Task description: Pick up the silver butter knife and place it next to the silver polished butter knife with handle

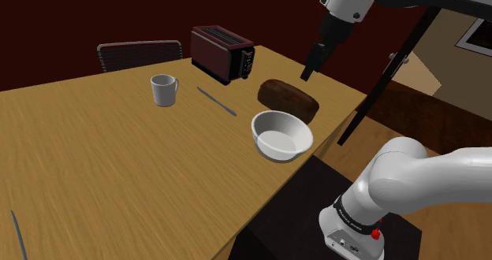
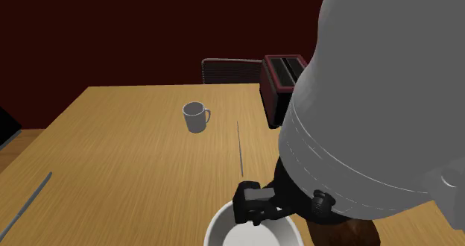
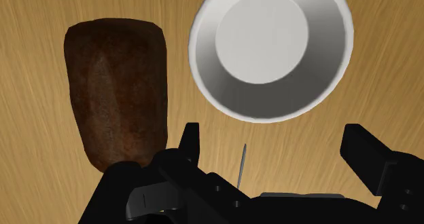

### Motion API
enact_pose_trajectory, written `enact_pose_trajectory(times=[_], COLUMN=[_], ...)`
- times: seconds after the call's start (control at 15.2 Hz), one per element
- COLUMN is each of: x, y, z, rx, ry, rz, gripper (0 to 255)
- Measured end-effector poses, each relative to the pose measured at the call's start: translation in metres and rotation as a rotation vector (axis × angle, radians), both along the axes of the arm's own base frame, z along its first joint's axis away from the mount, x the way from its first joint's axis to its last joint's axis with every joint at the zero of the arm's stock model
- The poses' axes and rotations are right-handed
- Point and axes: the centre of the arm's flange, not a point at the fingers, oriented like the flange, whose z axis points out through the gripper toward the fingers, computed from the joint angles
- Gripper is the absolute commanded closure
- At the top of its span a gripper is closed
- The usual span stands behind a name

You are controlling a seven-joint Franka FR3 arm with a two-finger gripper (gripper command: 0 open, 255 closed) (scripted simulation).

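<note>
A wood-grained counter [image 1: 102, 164] fills most of the room, with dark red walls behind it and a chair [image 1: 138, 55] pushed up to its far edge. A dark red toaster [image 1: 223, 53] stands at that far edge, toward the corner on the stand's side, and a white mug [image 1: 164, 90] sits a little inward from it. One knife [image 1: 217, 101] [image 2: 240, 147] lies flat near the middle of the counter, between the mug and a brown loaf [image 1: 288, 99], touching neither. The loaf rests near the edge that faces the stand, and a white bowl [image 1: 280, 135] sits just beside it along that same edge. A second knife [image 1: 17, 235] [image 2: 26, 203] lies at the opposite end, close to the corner at the shoulder view's lower left – well apart from the first. The pincer [image 1: 307, 71] [image 3: 272, 131] hangs in the air above the loaf end of the counter, its fingers [image 3: 190, 138] spread wide and holding nothing. In the wrist view the loaf and bowl lie below it, and the thin end of the knife [image 3: 241, 167] shows on the wood between the fingers – untouched.
</note>
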Motion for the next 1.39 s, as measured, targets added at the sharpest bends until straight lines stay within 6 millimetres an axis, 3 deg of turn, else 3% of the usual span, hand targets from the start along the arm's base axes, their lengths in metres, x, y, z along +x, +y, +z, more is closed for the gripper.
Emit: enact_pose_trajectory(times=[0.13,0.26,1.39], x=[0.006,0.026,0.225], y=[0.000,0.006,0.029], z=[-0.002,-0.013,-0.134], rx=[0.000,0.001,0.005], ry=[0.003,0.012,0.106], rz=[-0.001,-0.007,-0.061], gripper=[0,0,0])
